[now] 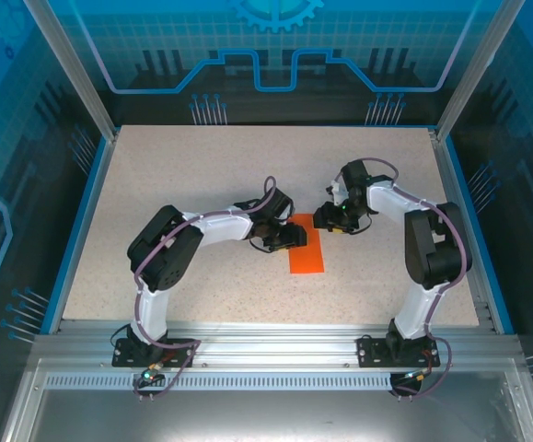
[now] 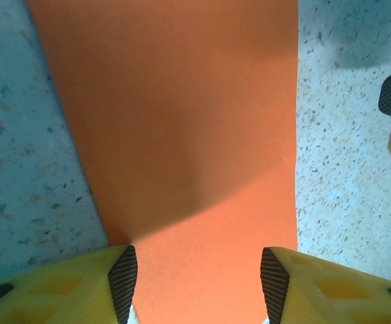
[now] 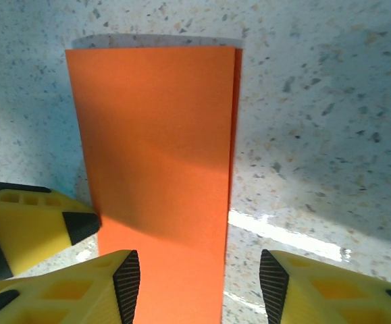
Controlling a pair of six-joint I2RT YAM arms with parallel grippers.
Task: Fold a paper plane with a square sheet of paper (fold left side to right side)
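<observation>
Yellow fingers [image 2: 53,290] of the left gripper [image 2: 198,287] stand apart over the square sheet of paper [image 2: 175,135], clamping nothing. This orange sheet lies flat near the middle of the speckled table [image 1: 183,175], folded into a narrow double strip. Close by, the right gripper [image 3: 200,287] also has its fingers apart, with the strip below between them.

The square sheet of paper [image 3: 158,155] looks matt, smooth; the table [image 1: 202,175] speckled, slightly glossy.
</observation>
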